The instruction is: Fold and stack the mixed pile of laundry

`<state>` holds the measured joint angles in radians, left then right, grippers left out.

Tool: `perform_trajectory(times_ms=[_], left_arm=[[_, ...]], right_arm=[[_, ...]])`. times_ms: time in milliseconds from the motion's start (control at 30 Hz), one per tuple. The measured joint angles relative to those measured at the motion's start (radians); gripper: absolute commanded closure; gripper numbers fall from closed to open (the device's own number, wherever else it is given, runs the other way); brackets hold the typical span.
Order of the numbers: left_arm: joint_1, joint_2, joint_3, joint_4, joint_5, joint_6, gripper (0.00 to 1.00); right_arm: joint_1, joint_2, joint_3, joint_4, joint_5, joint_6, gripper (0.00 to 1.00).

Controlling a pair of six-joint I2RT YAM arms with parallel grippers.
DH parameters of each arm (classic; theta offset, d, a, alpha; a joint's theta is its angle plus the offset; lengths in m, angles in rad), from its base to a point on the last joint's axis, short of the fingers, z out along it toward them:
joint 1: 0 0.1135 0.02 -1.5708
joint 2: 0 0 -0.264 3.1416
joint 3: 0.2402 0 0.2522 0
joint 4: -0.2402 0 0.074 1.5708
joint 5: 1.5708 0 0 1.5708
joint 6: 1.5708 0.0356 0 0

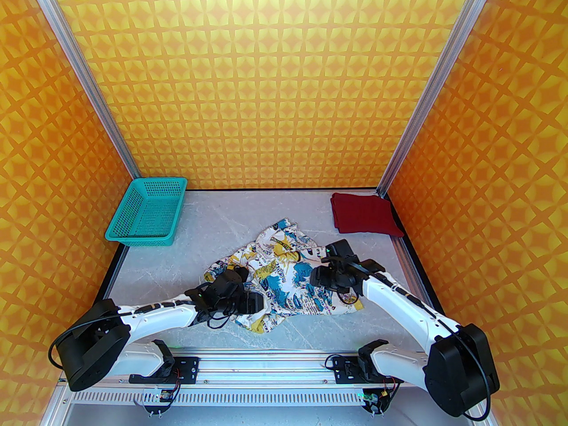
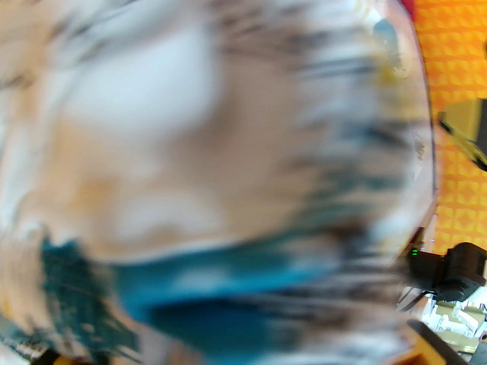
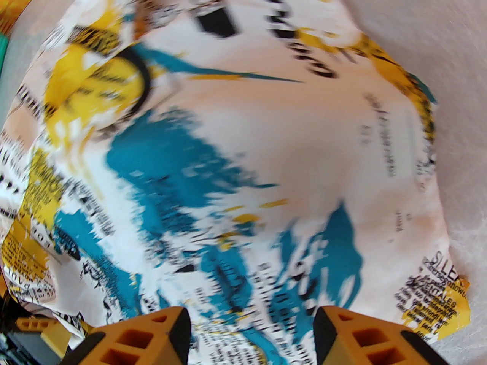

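Note:
The white garment [image 1: 284, 278] printed in blue, yellow and black lies crumpled mid-table. The dark red T-shirt [image 1: 364, 215] lies folded at the back right corner. My left gripper [image 1: 257, 303] rests on the printed garment's near left part. In the left wrist view the printed cloth [image 2: 190, 146] is blurred, pressed close to the lens, and the jaws show wide apart at the bottom edge. My right gripper [image 1: 320, 278] is over the garment's right side. In the right wrist view its orange fingertips [image 3: 173, 331] stand apart, open, with the printed cloth [image 3: 247, 158] spread just beyond them.
A teal perforated basket [image 1: 146, 213] stands at the back left of the grey table [image 1: 155, 264]. Orange patterned walls close in three sides. The right arm's wrist [image 2: 452, 272] shows at the right edge of the left wrist view.

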<state>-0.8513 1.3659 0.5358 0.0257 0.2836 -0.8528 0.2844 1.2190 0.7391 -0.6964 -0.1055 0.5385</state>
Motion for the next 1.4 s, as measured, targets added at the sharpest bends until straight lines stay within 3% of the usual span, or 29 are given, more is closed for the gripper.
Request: perform_trajectory(times_ms=[267,400,567,600,667,733,833,1067,1400], left_arm=[[-0.05,-0.03,-0.008,-0.019,0.044,0.009,0.57],[-0.063,-0.057,-0.041,-0.026,0.066,0.008,0.65],[-0.093,-0.057,-0.047,-0.037,0.092,0.023,0.98],[-0.098,-0.057,-0.047,-0.036,0.095,0.027,1.0],[-0.101,-0.059,-0.047,-0.034,0.098,0.034,1.0],[-0.103,-0.086,-0.047,-0.04,0.085,0.051,1.0],[-0.095,-0.199,-0.041,-0.076,0.05,0.093,1.0],[0.006,-0.467,0.122,-0.192,-0.025,0.249,1.0],[0.041,-0.482,0.536,-0.381,-0.095,0.514,1.0]], right_arm=[[-0.197,0.003,-0.108,0.001,-0.027,0.047,0.34],[-0.235,-0.044,-0.165,-0.021,-0.03,0.082,0.34],[-0.235,-0.078,-0.235,-0.024,-0.034,0.131,0.45],[-0.235,-0.08,-0.238,-0.022,-0.032,0.137,0.5],[-0.239,-0.077,-0.24,-0.008,-0.035,0.147,0.63],[-0.24,-0.065,-0.238,0.007,-0.032,0.149,0.81],[-0.24,-0.043,-0.194,0.002,-0.014,0.138,1.0],[-0.24,-0.043,0.112,0.0,0.064,0.089,1.0],[-0.24,-0.121,0.435,-0.076,0.087,0.036,1.0]])
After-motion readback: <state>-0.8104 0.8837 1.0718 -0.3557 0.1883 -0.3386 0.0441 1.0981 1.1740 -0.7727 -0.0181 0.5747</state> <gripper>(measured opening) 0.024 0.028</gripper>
